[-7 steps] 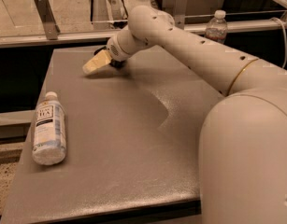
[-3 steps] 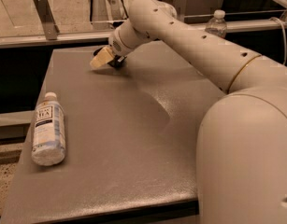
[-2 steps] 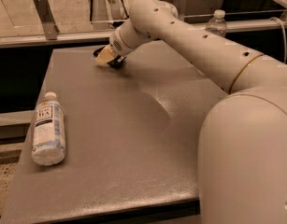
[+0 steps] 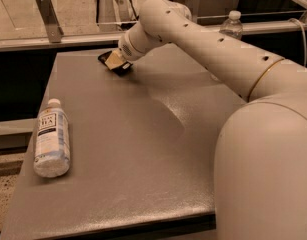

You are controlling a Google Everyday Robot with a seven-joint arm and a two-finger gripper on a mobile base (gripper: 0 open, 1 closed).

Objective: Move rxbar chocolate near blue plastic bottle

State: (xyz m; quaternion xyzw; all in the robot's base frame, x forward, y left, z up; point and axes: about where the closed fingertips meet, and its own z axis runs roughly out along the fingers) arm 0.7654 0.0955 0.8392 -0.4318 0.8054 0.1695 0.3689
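At the near left of the table (image 4: pixel 143 184), the blue plastic bottle (image 4: pixel 52 141) lies on its side, cap pointing far, long axis running near to far. Toward the far edge, left of centre, the rxbar chocolate (image 4: pixel 125 69) lies flat, its long axis seemingly slanting far-left to near-right. My gripper (image 4: pixel 116 62) sits directly on top of it; whether it has taken hold, I cannot tell. Bar and bottle are well apart, so the carry runs near and leftward. A clear water bottle (image 4: pixel 232 26) stands beyond, far right.
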